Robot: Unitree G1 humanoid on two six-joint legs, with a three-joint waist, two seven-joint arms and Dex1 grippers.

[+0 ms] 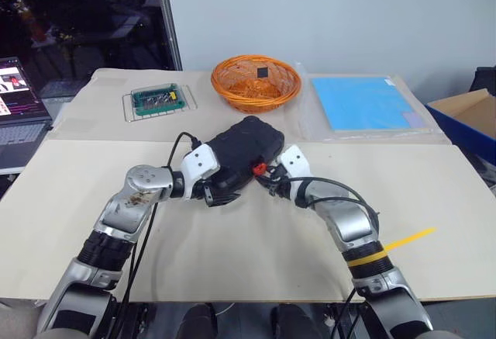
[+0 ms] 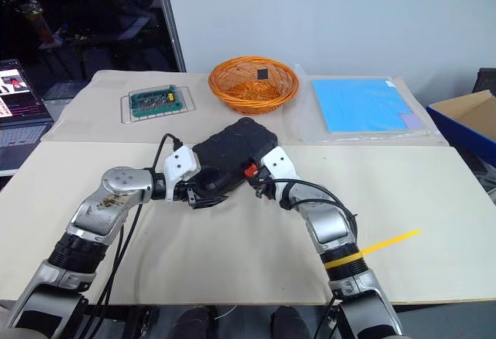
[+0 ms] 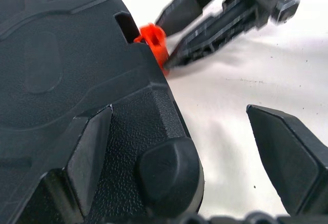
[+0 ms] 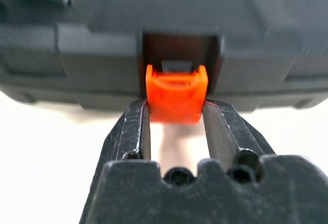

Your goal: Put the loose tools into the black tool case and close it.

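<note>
Pinched between the right gripper (image 4: 174, 124) fingers, the orange latch (image 4: 177, 95) juts from the closed black tool case (image 1: 244, 153), probably for fastening. Left gripper (image 3: 200, 157), spread wide, straddles the case's near corner, likely steadying it.

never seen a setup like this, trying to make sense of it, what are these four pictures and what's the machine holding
It is a two-armed robot at a table. Two pictures come from cameras on its head, looking down over its arms; the two close-ups come from cameras on its wrists. A closed black tool case lies in front of it. The right gripper pinches the case's orange latch. The left gripper stands open around a corner of the case. Further back sit an orange basket, a green tray of small parts and a blue sheet.
</note>
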